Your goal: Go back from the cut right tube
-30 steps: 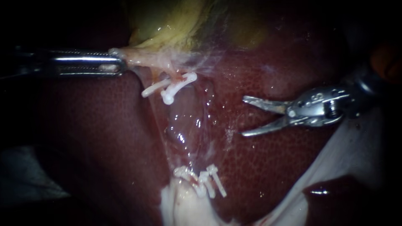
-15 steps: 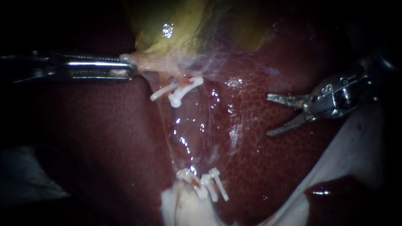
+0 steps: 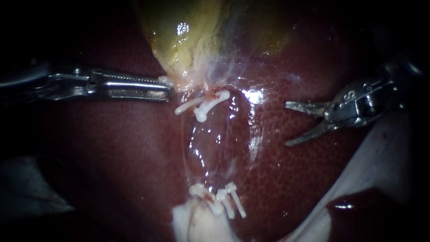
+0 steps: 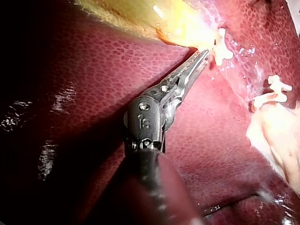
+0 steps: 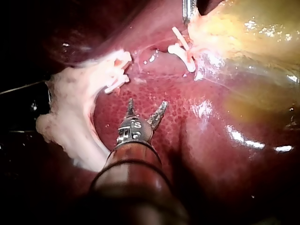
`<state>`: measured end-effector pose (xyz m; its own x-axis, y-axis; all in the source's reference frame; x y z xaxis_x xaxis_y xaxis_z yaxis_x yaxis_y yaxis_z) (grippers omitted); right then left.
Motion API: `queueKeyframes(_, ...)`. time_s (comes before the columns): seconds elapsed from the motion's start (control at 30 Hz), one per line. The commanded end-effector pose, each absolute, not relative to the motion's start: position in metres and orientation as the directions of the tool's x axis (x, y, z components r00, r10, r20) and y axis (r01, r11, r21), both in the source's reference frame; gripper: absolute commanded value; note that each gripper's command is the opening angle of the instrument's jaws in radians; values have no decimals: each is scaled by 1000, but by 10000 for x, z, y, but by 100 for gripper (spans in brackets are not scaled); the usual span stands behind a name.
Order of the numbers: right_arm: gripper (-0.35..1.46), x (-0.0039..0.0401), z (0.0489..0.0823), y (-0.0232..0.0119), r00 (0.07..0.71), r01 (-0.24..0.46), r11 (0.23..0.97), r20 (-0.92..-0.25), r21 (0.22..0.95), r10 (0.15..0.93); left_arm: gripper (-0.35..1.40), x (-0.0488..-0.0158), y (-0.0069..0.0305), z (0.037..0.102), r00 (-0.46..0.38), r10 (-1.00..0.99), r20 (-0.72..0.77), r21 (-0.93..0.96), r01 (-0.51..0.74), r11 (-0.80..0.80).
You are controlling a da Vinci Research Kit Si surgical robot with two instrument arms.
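Steel claw of the right instrument stands wide open: two thin blades spread in a V, holding nothing, over bare liver and well apart from the clips. Across the field, the left instrument has its long ridged claw closed on the pale lower edge of the gallbladder, which hangs yellow-green above it.

Just beside that tip sit the upper clips, two white ones crossed at the cut tube. Only a small reddish stump of it shows, and I cannot tell which tube it is. Below them lies a glistening film of thin tissue. Past it, the lower clips bristle from a lump of white fatty tissue.

The liver is dark red, finely mottled and wet, with bright glints near the upper clips. A pale band runs along its lower right edge — cloth or tissue, unclear. Beyond that all is dark. Only bare liver lies between the open claw and the clips.
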<state>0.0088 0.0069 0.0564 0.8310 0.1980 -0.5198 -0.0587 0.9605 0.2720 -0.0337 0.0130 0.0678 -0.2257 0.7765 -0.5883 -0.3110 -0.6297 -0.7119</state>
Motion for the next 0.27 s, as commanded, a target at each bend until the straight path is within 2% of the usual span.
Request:
queueKeyframes(0.03, 145, 88, 565, 68, 831, -58, 960, -520, 272, 198, -35, -336, 131, 677, -225, 777, -587, -713, -311, -629)
queueKeyframes(0.27, 145, 90, 564, 69, 822, -43, 954, -532, 296, 202, -35, -329, 133, 668, -226, 779, -584, -717, -306, -626)
